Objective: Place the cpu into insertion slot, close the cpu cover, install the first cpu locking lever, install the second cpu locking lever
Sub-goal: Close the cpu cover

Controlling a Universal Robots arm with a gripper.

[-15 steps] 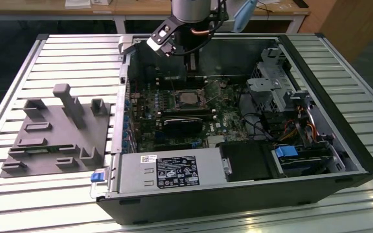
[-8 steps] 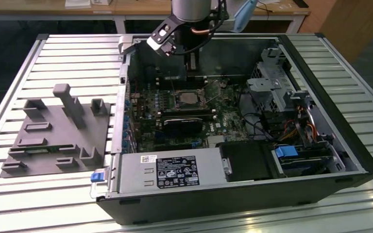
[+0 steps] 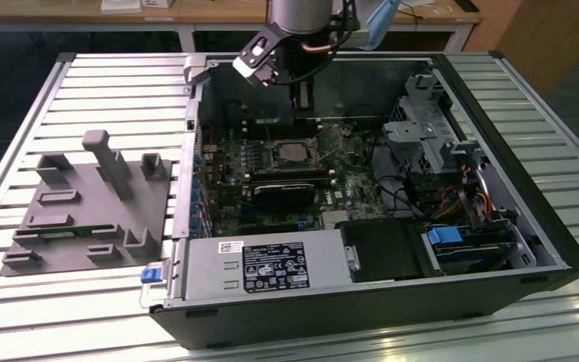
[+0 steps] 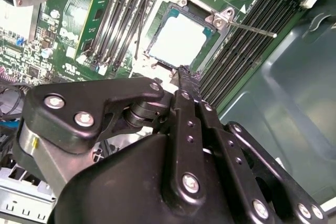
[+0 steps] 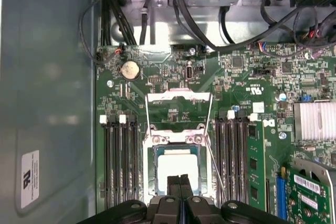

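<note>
Fingers (image 5: 174,190) pinched together, empty, just over the cpu (image 5: 178,167) with its cpu cover (image 5: 173,139) open; I judge the cover needs closing first.

My gripper (image 5: 180,182) showing matte black. Cpu (image 5: 177,167) gleaming pale silver, insertion slot (image 5: 149,174) rim shining silver. Motherboard (image 5: 157,85) showing green, memory slots (image 5: 119,161) running black stripes. Table (image 3: 99,83) showing light grey ribbing; fixture block (image 3: 78,204) reading plain grey.
</note>
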